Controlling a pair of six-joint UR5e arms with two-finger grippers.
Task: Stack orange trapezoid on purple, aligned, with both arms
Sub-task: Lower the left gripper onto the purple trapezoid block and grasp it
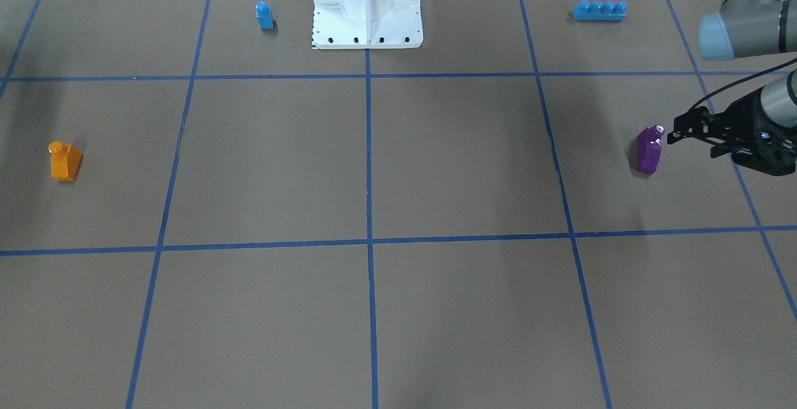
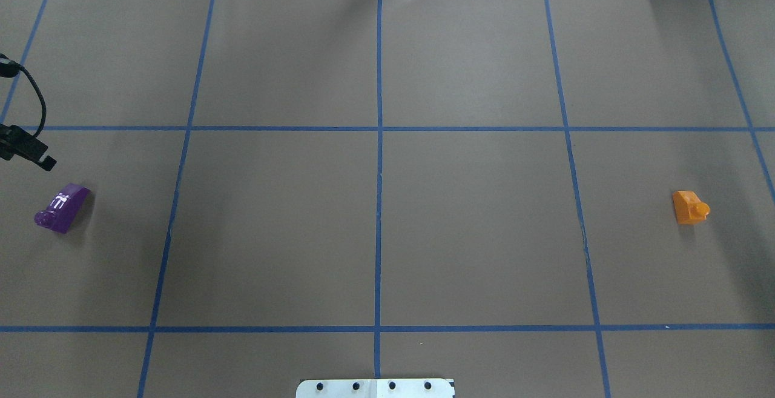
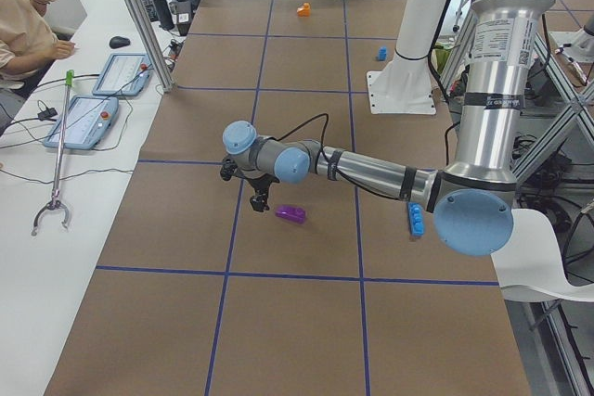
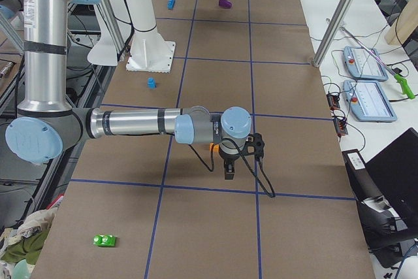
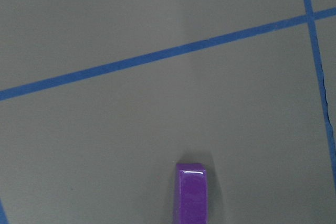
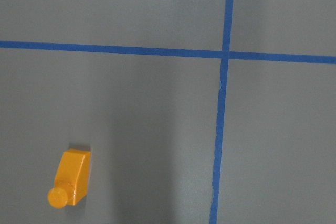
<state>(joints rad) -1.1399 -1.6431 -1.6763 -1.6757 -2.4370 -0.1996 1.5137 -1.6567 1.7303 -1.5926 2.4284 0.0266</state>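
On the left side of the brown, blue-taped surface [image 2: 375,234], as seen from overhead, the small glossy purple sloped plastic brick [image 2: 61,207] was lying on its side, its stud pointing toward the robot's near-left and its long axis set slantwise to the tape lines. The black two-finger left hand [image 1: 675,137] was held just beside it, on the outboard side and a little farther from the robot's base, near but not touching. Its fingers appeared to be wide apart, with nothing between them. In the left wrist view the purple brick sat at the bottom edge, so the hand was judged to be short of it rather than over it.

Well apart, on the right side, the small glossy orange sloped plastic brick [image 2: 689,207] was also lying tipped, its stud pointing outward to the right. The right hand [image 4: 230,173] was seen only in the right side view, hanging above the orange brick; its fingers were wide apart. Each brick was nearer its own arm.
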